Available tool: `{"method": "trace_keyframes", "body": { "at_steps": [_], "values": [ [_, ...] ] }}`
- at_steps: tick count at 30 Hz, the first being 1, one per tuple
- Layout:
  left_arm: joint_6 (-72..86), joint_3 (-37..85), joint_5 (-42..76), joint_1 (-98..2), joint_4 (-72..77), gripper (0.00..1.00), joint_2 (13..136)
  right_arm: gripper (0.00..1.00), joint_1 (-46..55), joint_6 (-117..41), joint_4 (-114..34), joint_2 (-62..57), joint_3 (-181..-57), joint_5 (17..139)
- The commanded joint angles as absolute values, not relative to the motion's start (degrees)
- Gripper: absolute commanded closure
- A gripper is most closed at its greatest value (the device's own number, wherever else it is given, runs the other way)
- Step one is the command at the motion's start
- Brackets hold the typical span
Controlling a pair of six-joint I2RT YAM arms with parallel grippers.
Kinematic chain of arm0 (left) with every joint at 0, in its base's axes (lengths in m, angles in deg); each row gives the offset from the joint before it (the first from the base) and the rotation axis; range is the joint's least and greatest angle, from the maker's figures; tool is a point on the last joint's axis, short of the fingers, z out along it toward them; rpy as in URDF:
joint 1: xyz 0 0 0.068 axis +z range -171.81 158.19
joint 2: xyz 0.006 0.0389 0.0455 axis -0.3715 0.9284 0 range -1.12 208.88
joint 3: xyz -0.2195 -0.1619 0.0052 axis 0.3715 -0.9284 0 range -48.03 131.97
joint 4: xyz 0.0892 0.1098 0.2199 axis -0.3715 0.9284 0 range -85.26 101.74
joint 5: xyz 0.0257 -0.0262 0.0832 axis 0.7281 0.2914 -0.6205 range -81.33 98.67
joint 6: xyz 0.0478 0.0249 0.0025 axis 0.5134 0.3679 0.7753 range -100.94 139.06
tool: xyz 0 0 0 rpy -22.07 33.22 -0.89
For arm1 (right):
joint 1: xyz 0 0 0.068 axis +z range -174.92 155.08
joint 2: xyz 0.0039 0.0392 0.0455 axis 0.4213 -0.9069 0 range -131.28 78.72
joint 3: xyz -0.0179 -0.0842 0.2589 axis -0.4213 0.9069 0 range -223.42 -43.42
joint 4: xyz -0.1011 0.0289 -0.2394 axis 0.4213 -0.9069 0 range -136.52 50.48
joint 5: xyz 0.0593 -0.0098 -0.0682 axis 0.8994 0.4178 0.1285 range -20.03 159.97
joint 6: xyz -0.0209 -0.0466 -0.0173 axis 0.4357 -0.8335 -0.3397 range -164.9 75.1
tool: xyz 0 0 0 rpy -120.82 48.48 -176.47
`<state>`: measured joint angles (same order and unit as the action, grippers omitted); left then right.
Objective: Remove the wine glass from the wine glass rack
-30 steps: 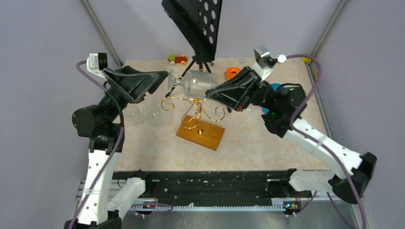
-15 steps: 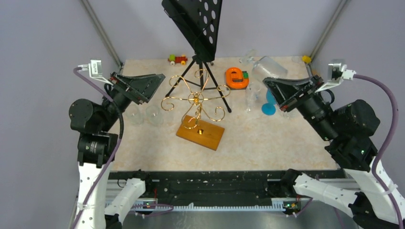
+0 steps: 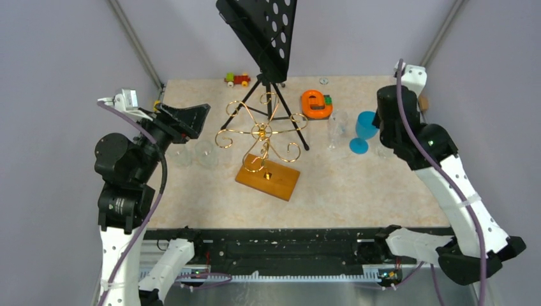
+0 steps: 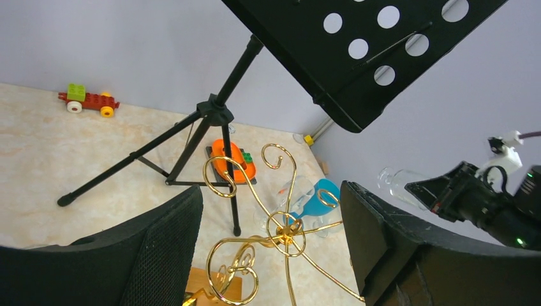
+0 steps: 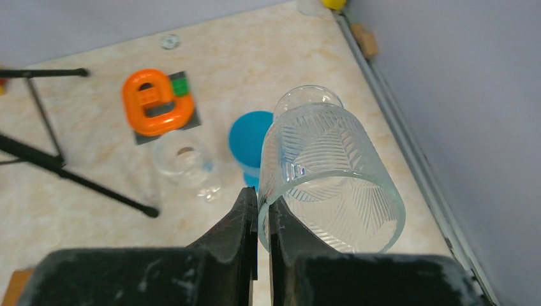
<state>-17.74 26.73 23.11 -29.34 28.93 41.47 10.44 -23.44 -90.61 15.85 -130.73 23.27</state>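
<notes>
Beige marbled tabletop [image 3: 357, 185], grey walls. Right gripper [image 5: 263, 199] is pinched onto the wine glass [image 5: 332, 172] wall; glass is held over a blue cup [image 5: 250, 137], well apart from the wine glass rack [image 3: 261, 134]. Left gripper [image 4: 269, 194] is spread wide, facing the rack.

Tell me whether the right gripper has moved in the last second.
Yes. The right gripper, holding the wine glass, swung right in the top view, from above the gold rack to past the blue cup.
</notes>
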Motion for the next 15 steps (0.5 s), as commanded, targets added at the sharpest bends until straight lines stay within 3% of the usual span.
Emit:
{"method": "trace_keyframes", "body": {
  "at_steps": [1, 9, 15],
  "values": [
    [-16.27, 27.68, 23.68, -29.19, 27.85, 0.18, 41.91, 1.00, -1.57, -25.67, -89.34, 14.27, -133.87, 32.85],
    [-15.13, 27.77, 23.23, -29.19, 28.29, 0.18, 41.55, 1.00, -8.03, -23.40, -99.17, 9.13, -136.07, 41.53],
    [-14.87, 28.96, 26.07, -29.24, 27.68, 0.18, 43.77, 1.00, -8.28, -21.51, -100.53, 10.38, -127.17, 47.96]
  ]
}}
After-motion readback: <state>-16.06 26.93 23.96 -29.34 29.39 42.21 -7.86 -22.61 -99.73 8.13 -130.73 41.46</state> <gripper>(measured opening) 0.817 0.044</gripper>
